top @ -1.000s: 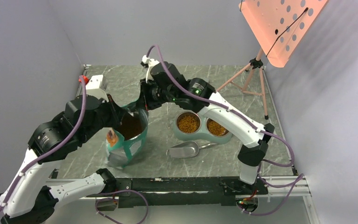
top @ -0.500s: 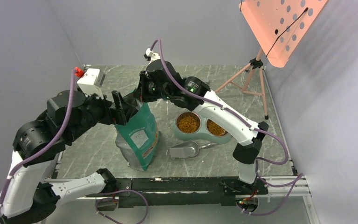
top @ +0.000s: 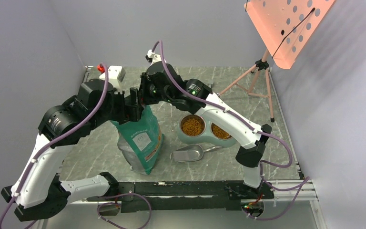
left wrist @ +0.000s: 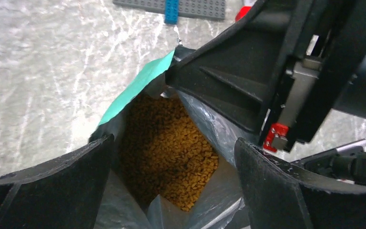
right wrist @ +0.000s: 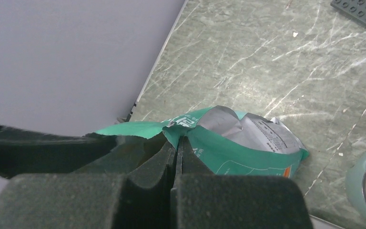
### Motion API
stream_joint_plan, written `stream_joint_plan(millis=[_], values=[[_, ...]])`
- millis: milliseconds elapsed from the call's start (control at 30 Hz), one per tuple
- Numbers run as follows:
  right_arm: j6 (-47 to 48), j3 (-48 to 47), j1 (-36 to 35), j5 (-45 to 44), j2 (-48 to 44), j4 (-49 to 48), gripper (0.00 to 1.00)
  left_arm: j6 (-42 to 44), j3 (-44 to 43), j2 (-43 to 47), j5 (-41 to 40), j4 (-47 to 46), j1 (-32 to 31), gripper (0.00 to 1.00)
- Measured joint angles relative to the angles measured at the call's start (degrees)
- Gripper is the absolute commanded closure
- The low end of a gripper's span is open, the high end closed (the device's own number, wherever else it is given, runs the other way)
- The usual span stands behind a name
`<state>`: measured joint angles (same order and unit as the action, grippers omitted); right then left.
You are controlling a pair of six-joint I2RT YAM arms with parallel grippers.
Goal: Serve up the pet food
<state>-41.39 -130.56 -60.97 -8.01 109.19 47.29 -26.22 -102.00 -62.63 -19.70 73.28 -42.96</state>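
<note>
The teal-and-white pouch stands upright on the table, left of centre. Its mouth gapes, and orange-brown pet food fills it. My right gripper is shut on the pouch's teal top edge. My left gripper hangs open just over the mouth, one finger on each side, holding nothing. More pet food lies in both bowls of the grey-green dish to the right. The metal scoop rests on the table before the dish.
A pink tripod with a perforated pink board stands at the back right. A white box with a red part is mounted on my left wrist. A grey studded plate lies on the marble behind the pouch. Grey walls enclose three sides.
The pouch went from tilted, mouth up, to standing upright. My left gripper opened, let go of it and swung back over its mouth. The right gripper stayed shut on the edge.
</note>
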Motion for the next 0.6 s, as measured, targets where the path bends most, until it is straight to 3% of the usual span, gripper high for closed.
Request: stream_joint_plan(millis=[200, 367, 600], values=[[2.08, -0.04, 0.48, 1.97, 0.00, 0.35, 1.00, -0.13, 8.28, 3.98, 11.93, -8.92, 4.59, 0.02], [4.04, -0.24, 2.16, 6.80, -0.04, 1.16, 1.00, -2.10, 12.09, 5.46, 18.62, -15.08, 5.07, 0.20], [6.49, 7.43, 5.75, 11.26, -4.52, -2.08, 1.00, -6.21, 9.38, 4.90, 18.10, -14.75, 4.85, 0.20]])
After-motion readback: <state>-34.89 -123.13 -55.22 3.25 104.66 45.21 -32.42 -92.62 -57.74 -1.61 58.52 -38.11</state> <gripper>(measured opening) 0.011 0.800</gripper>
